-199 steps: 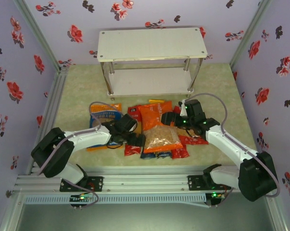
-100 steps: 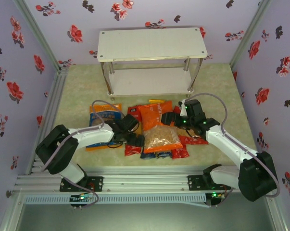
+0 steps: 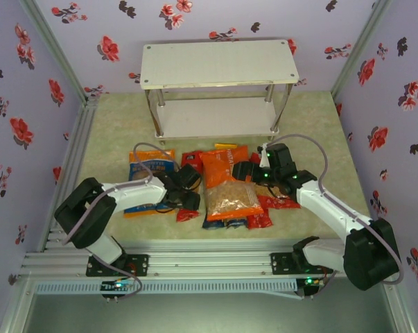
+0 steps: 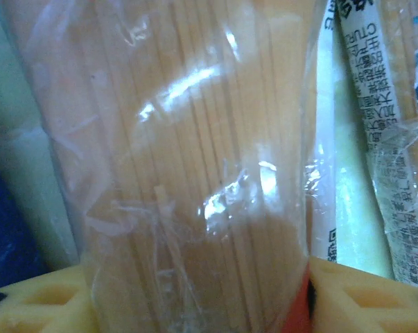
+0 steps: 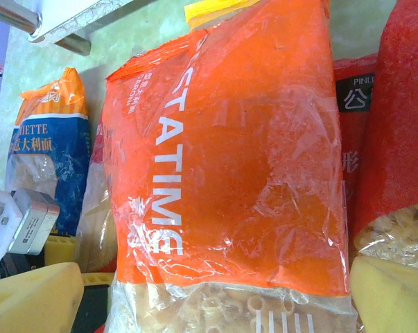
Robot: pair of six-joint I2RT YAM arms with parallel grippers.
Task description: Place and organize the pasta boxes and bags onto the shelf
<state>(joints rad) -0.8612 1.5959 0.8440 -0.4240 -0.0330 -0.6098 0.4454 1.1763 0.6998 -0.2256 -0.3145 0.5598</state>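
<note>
— Since both boards of the shelf (image 3: 219,62) stand bare at the far edge of the counter (image 3: 111,125), where do the goods lie?

— All in one heap at mid-counter, toward the near edge. The orange bag (image 3: 226,182) lies on top, overlapping other packs (image 3: 217,223) beneath it. The blue bag (image 3: 150,166) lies flat at the heap's left side. The red bag (image 5: 403,83) touches the orange one on its right.

— State of the left gripper (image 3: 186,200)?

— Down at the heap's left flank. Its wrist view shows a spaghetti pack (image 4: 195,173) in clear wrap, strands running lengthwise, lying between the fingers (image 4: 35,305). The wrap reaches both pads. Whether they are clamped on it, I cannot tell. Judgement: the pack is approached across its narrow width because that is the span the fingers can bridge.

— And the right gripper (image 3: 243,171)?

— Raised at the orange bag's right side, fingers (image 5: 28,298) wide apart, nothing held. Judgement: it is lined up on the top bag, which must come off before the packs under it can be lifted freely.

— Risk noted?

— Slick film. The long pack may slip or sag once raised.
</note>
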